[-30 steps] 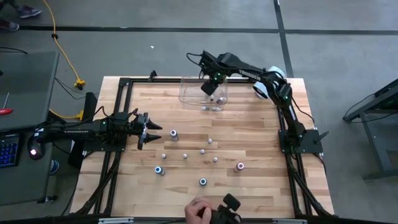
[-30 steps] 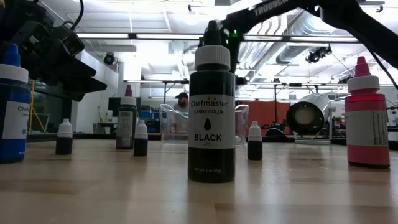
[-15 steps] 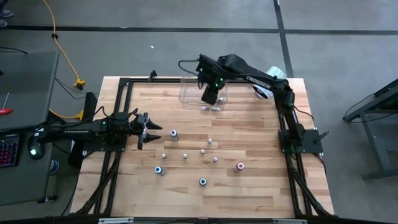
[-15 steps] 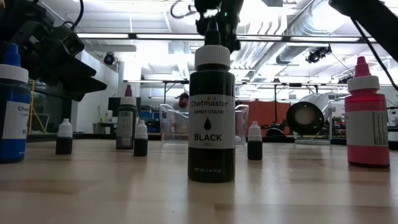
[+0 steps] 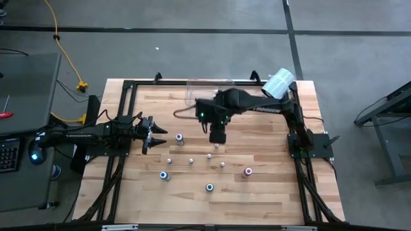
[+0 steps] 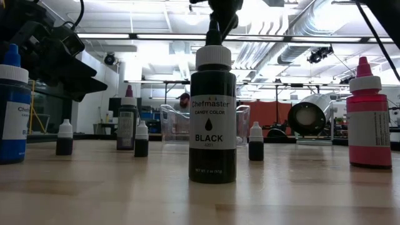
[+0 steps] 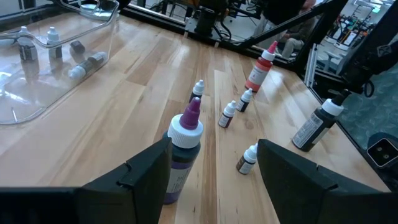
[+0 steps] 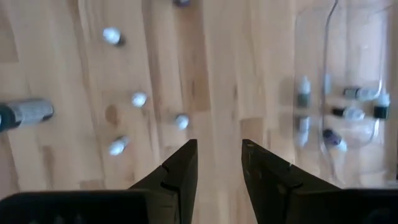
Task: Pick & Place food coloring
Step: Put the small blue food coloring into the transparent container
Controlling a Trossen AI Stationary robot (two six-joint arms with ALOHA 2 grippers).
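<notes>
Several food coloring bottles stand upright on the wooden table: small whitish-capped ones (image 5: pixel 209 155), a purple-capped one (image 5: pixel 180 138), a pink one (image 5: pixel 248 171), a blue-capped one (image 5: pixel 165 175), and a black one (image 6: pixel 212 119) nearest the low camera. More lie inside the clear bin (image 8: pixel 339 74) at the far edge. My right gripper (image 5: pixel 217 137) hangs open and empty over the table's middle, just far of a small bottle (image 5: pixel 216 145). My left gripper (image 7: pixel 214 180) waits open at the table's left, level, with the purple-capped bottle (image 7: pixel 183 146) just ahead of its fingers.
A large white paper roll (image 5: pixel 279 83) lies at the far right corner, beside the bin (image 5: pixel 192 95). Black frame rails run along the table's left, right and far edges. Bare wood lies between the bin and the cluster of bottles, and along the near edge.
My right gripper has risen out of the bin and swung toward the near edge, and now stands over the small bottles in the table's middle. A person's hand at the near edge a second ago is gone.
</notes>
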